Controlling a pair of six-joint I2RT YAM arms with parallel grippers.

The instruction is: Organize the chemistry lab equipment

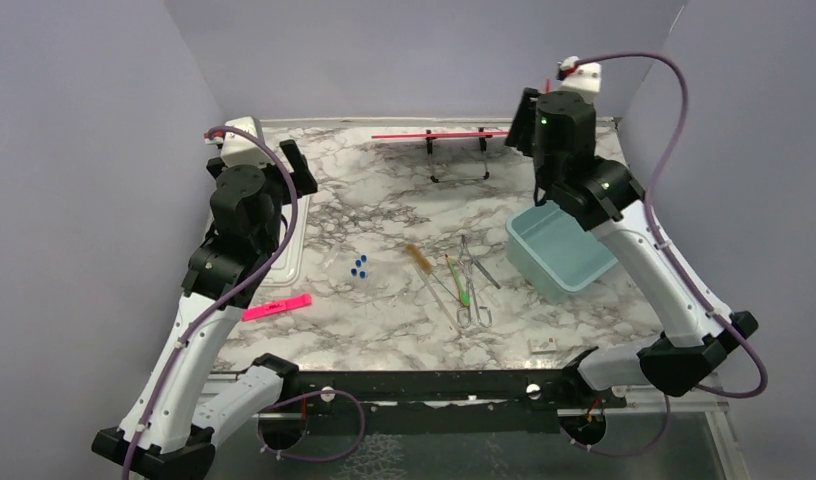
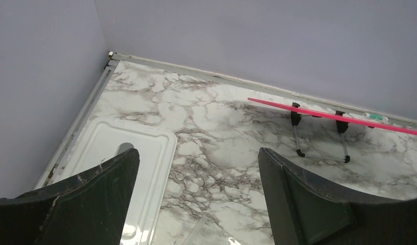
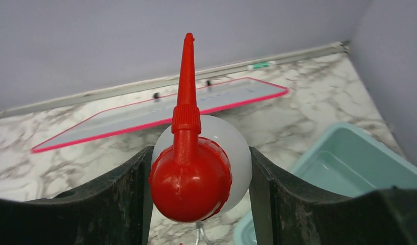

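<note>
One squeeze bottle (image 3: 190, 178) sits pinched at its belly in my right pincer (image 3: 199, 155) near the tub (image 3: 349, 163); soft, light plastic, I reckon, so gently. Left pincer (image 2: 199, 166) spread, empty.

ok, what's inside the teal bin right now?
Nothing visible in the teal bin: its floor looks bare in the top view. The right arm covers its far right edge, and the right wrist view shows only part of it past the squeeze bottle.
</note>
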